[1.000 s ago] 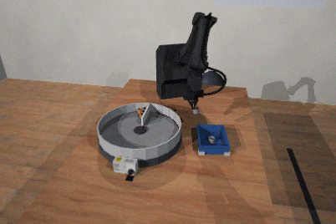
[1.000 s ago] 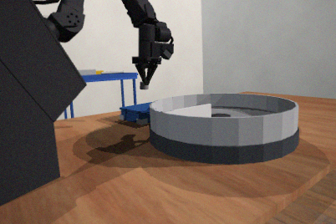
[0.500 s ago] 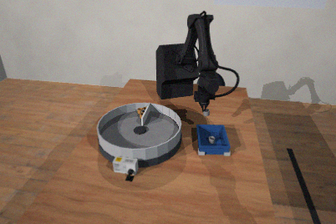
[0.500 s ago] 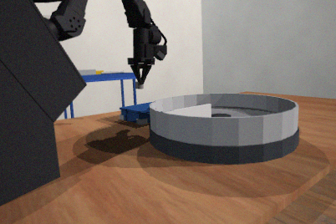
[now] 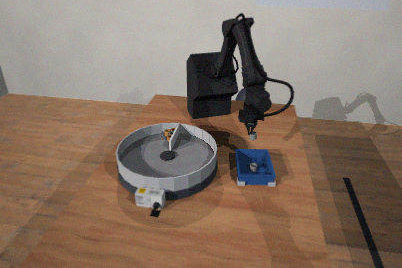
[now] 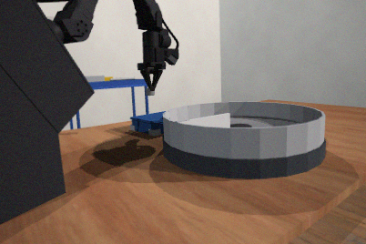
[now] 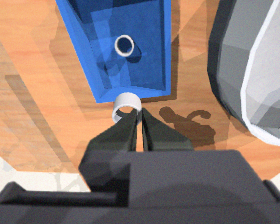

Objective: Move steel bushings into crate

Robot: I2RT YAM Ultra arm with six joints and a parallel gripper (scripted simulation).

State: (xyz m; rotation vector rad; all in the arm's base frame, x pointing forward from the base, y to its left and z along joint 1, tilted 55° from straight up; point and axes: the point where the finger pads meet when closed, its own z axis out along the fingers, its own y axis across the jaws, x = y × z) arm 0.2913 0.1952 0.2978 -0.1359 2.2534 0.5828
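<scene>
My gripper [image 5: 251, 131] [image 6: 152, 87] [image 7: 139, 112] is shut on the wall of a steel bushing [image 5: 253, 136] [image 6: 152, 91] [image 7: 126, 103], a short pale grey ring. It hangs in the air just behind the back edge of the blue crate [image 5: 256, 182] [image 6: 147, 122] [image 7: 83, 52]. A second steel bushing [image 5: 253, 165] stands inside the crate. The round grey turntable [image 5: 170, 180] [image 6: 246, 139] [image 7: 231, 60] is to the left. Behind its white divider [image 5: 176, 138], orange-brown bushings [image 5: 169, 132] sit in a wedge section.
The arm's black base box [image 5: 210, 86] [image 6: 27, 106] stands behind the turntable. A small white box with a yellow label [image 5: 150, 197] sits at the turntable's front. A black strip [image 5: 362, 221] runs along the floor at the right. A blue table [image 6: 118, 83] stands far back.
</scene>
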